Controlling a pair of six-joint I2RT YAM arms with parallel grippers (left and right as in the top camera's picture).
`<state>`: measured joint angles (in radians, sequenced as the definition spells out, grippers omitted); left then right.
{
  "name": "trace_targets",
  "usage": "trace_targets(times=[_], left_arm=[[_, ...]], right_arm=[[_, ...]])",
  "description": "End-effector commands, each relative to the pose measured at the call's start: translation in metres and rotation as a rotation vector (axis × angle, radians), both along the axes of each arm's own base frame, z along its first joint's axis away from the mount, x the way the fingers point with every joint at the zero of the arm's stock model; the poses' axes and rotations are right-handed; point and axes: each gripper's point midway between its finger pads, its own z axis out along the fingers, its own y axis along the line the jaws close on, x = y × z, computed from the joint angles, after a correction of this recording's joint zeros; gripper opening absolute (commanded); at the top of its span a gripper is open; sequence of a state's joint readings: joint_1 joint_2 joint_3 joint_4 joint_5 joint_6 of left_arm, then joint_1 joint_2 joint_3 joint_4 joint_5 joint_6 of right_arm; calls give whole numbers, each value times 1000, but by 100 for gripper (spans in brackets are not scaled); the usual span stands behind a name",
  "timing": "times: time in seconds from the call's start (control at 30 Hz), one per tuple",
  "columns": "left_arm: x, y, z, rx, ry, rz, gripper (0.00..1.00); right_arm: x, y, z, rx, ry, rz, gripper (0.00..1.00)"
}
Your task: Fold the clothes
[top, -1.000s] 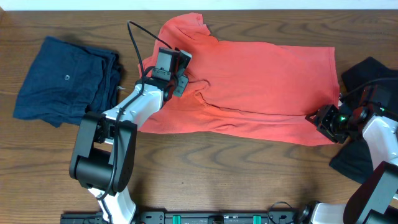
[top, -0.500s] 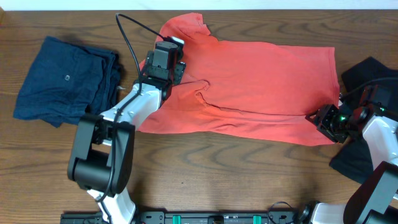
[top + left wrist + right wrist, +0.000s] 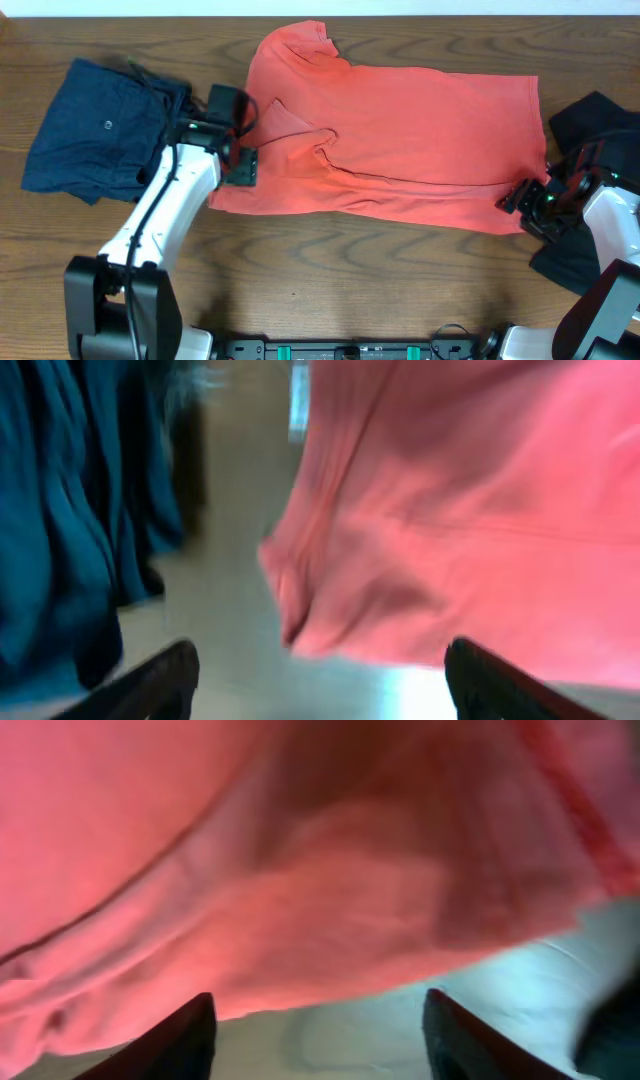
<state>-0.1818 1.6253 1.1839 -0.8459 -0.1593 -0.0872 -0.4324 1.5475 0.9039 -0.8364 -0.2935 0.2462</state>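
Coral-red T-shirt [image 3: 400, 140] lies spread across the middle of the tabletop [image 3: 330, 270], rumpled near its left sleeve, with a navy garment [image 3: 100, 130] off to its left and a black garment [image 3: 590, 120] at its right end. From overhead, my left hand [image 3: 238, 140] sits at the shirt's left edge and my right hand [image 3: 520, 195] at the lower right hem corner.

Left wrist view: blurred, but the fingers [image 3: 160, 680] stand wide apart with nothing between them, bare wood ahead, navy cloth left, shirt right.

Right wrist view: fingers [image 3: 190, 1035] apart, empty, the hem just beyond them.

My worries: pinching one layer only, so the shirt drags lopsided. The black cloth lies close enough to get caught too. Folding over that rumple would lock it in.
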Motion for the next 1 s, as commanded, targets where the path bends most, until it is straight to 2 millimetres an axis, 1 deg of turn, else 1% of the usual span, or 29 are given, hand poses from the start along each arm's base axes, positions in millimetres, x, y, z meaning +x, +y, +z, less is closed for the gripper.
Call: trace_targets(times=[0.0,0.07,0.17,0.23,0.43,0.5,0.53,0.6,0.7,0.73,0.77,0.8,0.9,0.97], left_arm=[[-16,10,-20,-59,78,102,83],[-23,13,-31,-99,112,127,85],[-35,14,-47,-158,157,147,86],[-40,15,-55,-173,164,150,87],[-42,15,-70,-186,147,151,88],[-39,15,-77,-189,118,148,88],[-37,14,-81,-191,98,146,85],[-34,14,-90,-195,63,143,72],[-37,16,-97,-190,53,143,39],[-39,20,-99,-165,57,148,27],[-42,25,-99,-137,64,154,12],[-45,32,-99,-98,74,162,6],[-55,45,-99,-41,102,196,6],[-58,47,-99,-41,116,209,6]], right_arm=[[-13,-14,-11,-85,79,-51,70],[-17,-13,-15,-80,87,-64,70],[-17,-14,-20,-80,76,-65,69],[-18,-14,-21,-80,77,-65,68],[-15,-15,-21,-84,66,-66,68],[-13,-14,-20,-77,56,-64,68],[-12,-13,-20,-75,52,-62,68],[-8,-11,-19,-64,26,-32,68],[3,0,-14,-9,-44,33,68],[8,4,-12,14,-82,65,69],[13,8,-9,33,-116,93,69],[19,13,-6,57,-156,119,69],[24,14,-4,65,-179,118,66],[22,7,-7,36,-151,81,62]])
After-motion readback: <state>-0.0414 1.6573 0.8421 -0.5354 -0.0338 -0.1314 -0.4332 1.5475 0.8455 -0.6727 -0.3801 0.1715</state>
